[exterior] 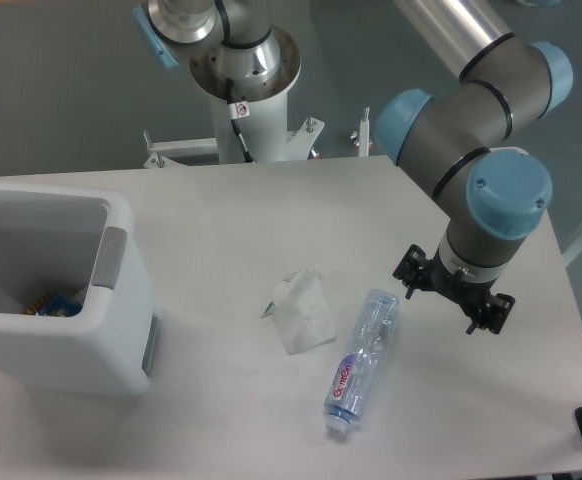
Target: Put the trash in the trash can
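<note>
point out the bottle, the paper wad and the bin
bottle [363, 355], fixed camera view, middle of its clear body
paper wad [301, 310], fixed camera view, centre of the crumpled paper
bin [123, 300], fixed camera view, its right outer wall

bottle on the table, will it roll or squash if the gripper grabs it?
The bottle lies on its side on the table, so a nudge across its length would probably roll it. It looks clear and empty, so likely light. Thin plastic may dent under a firm pinch.

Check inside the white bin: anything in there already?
Yes. The trash can holds something blue and orange at its bottom near the front wall, which covers the rest, so I cannot identify it. The remaining visible floor looks bare.
</note>
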`<action>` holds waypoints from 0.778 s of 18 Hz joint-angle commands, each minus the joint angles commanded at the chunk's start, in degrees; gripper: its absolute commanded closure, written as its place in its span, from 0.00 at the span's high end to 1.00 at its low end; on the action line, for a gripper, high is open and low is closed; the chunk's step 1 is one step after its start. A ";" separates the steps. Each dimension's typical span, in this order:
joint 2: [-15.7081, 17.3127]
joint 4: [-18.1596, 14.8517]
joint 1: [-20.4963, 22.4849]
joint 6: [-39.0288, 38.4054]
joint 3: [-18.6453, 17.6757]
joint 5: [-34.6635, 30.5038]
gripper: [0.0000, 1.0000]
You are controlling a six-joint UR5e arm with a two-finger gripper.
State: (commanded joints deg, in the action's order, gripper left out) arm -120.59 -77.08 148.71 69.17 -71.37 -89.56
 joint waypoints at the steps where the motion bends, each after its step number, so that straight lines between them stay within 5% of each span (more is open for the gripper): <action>1: 0.09 0.09 0.00 0.00 -0.09 0.00 1.00; 10: 0.17 0.26 -0.09 -0.61 -0.35 0.62 1.00; 14: 1.13 0.96 -0.70 -6.75 -2.80 2.36 1.00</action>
State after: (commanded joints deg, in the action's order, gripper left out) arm -119.45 -76.12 148.01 62.42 -74.17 -87.20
